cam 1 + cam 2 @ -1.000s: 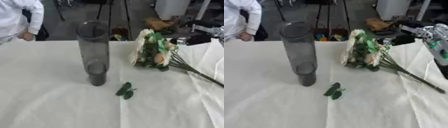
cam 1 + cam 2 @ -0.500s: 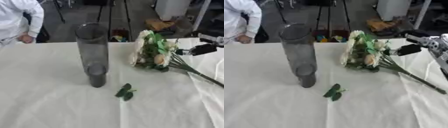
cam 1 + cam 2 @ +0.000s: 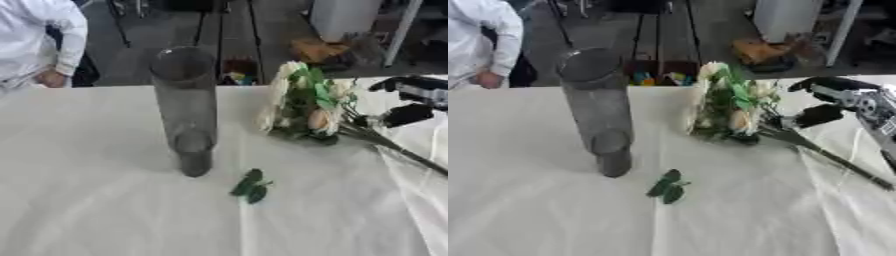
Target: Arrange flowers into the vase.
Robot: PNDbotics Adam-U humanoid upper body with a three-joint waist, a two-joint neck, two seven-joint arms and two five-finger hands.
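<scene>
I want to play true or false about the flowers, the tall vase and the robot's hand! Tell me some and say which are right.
1. The vase is standing up. True.
2. The flowers are inside the vase. False: they lie on the table, to its right.
3. A green leaf sprig lies near the vase's foot. True.
4. The right hand is reaching by the flower stems. True.
5. The vase is lying flat. False: it is upright.

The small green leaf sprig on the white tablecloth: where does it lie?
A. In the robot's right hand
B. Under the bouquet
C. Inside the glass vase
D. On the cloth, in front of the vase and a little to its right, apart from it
D. The leaf sprig lies alone on the tablecloth, nearer the camera than the base of the tall glass vase, clear of the bouquet and the right hand.
</scene>
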